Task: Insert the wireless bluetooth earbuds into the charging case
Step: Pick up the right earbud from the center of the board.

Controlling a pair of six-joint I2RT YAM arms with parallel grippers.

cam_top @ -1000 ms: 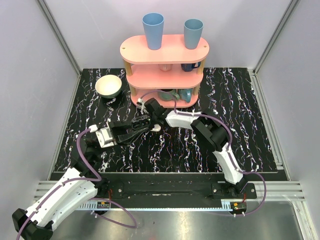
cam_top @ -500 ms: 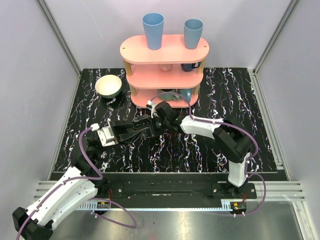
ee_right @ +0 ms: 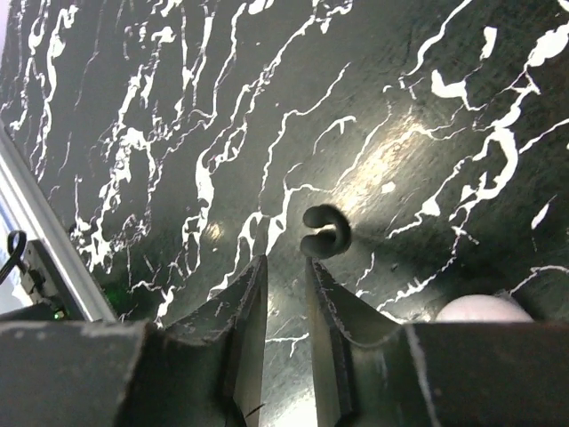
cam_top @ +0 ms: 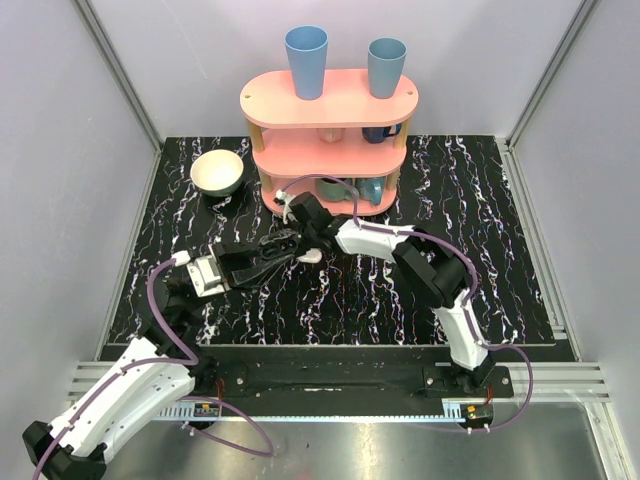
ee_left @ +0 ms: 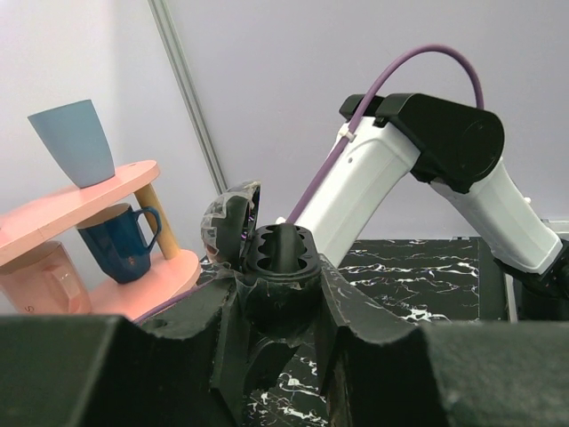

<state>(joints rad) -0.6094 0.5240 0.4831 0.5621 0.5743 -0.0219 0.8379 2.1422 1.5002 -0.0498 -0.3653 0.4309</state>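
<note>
Half a second ago the small white rounded object was hidden under the right arm (cam_top: 380,240). Now that arm has been pulled back toward the far edge, and the object can be seen again. It lies on the black surface with white streaks (cam_top: 480,260), near the middle and a little toward the far edge, just in front of the pink three-level shelf (cam_top: 330,150). It is in the same spot as one second ago, so it has not been moved.

The right tool (ee_right: 286,267) is partly open. There is a small gap, and nothing is held in it. It hangs over bare surface, close to a small dark curled earbud (ee_right: 322,231). The left tool (ee_left: 281,298) is closed on the open black charging case, and nothing white is seen in it.

A dark earbud can be seen on the table in the right wrist view. It is judged that no earbud has been put in yet, and that the earbud must be picked up first.
</note>
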